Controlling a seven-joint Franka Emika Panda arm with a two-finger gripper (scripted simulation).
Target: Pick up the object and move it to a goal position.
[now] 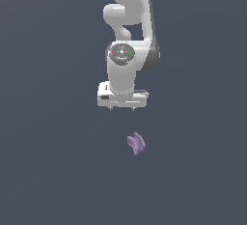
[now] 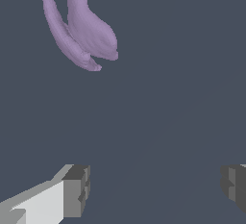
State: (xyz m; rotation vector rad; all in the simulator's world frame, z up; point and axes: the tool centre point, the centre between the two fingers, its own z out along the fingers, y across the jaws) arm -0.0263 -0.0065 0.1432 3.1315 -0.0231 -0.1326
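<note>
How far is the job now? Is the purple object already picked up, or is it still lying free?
Nothing is done yet. The object lies free on the dark surface, apart from the gripper. In hand: the gripper is above it with jaws open and empty; the wrist view shows the object outside the gap between the fingers. Left: line up over it, descend, close, lift, and carry it to the goal, which no picture shows.

surface [image 1: 48, 171]: plain dark slate-grey | finish: flat, uniform | extent: fills both views
</note>
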